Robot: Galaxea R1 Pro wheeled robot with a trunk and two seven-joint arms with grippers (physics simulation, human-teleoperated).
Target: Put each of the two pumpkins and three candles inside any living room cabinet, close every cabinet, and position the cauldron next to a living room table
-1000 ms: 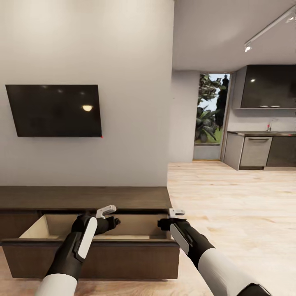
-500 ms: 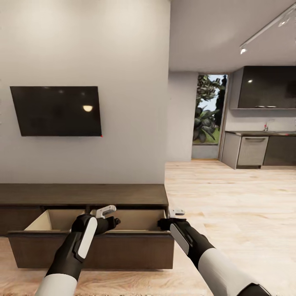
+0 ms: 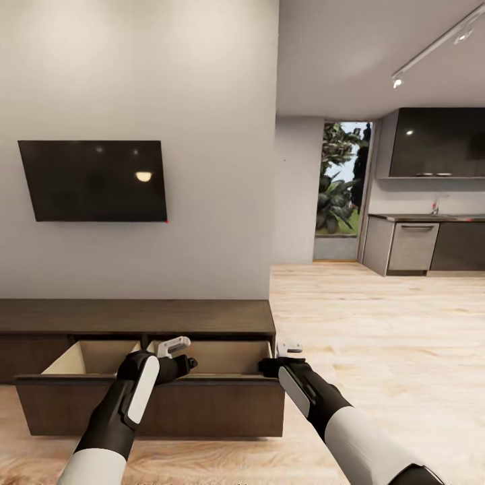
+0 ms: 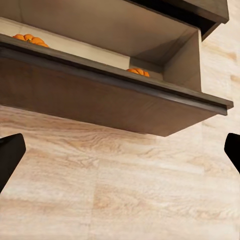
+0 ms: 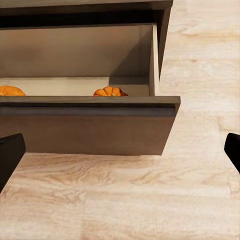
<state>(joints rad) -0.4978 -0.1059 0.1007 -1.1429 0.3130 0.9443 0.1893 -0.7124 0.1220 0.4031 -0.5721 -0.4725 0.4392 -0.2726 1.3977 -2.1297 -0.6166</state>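
Though unlabelled, cabinet (image 3: 145, 323) drawer holds pumpkins (image 5: 110, 92).

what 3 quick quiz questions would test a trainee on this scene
1. True or false: the cabinet drawer is pulled out.
2. How many pumpkins lie in the drawer? A) none B) one C) two
3. Fill in: the left pincer and the right pincer both hang ____ and hold nothing.

Key: 1 true. 2 C: one pumpkin by the end wall, the other further along. 3 open.
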